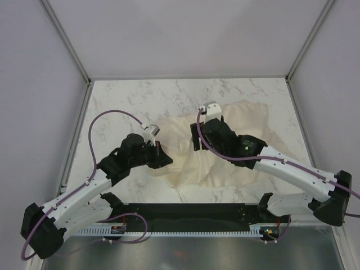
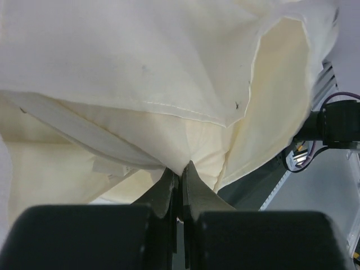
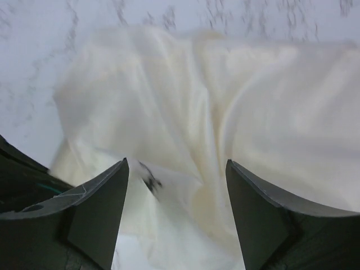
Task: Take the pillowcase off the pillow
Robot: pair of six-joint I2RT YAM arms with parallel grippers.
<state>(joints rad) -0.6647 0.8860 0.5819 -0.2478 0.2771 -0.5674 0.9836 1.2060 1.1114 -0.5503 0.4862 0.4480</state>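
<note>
- Desk [image 1: 121, 98], marbled top. Cream heap lies mid-desk, between the 2 arms.
- Pillowcase [image 1: 188, 163]: thin, limp and creased, spread over the near-left part of the heap. Stitched hem and a small dark mark show in the left wrist view.
- Pillow [image 1: 250, 115]: the thicker bulk at the far-right end, as best I can judge. The case mouth gapes in the left wrist view, with yellower fabric inside. How much of the pillow is inside the case, I cannot tell.
- Left gripper [image 2: 181, 171]: jaws pressed together on a fold of the pillowcase at its left edge, cloth lifted and draped above the fingers.
- Right gripper [image 3: 177, 169]: jaws wide apart over the middle of the heap, nothing between them. View blurred.
- Step, by judgement: mid-strip. The left holds the case as an anchor while the right is between grasps.
- Next move calls for the right gripper to come down and pinch the padded bulk alone, not both layers, then draw it away from the left's hold.
- Risk: catching the case along with the pillow.
</note>
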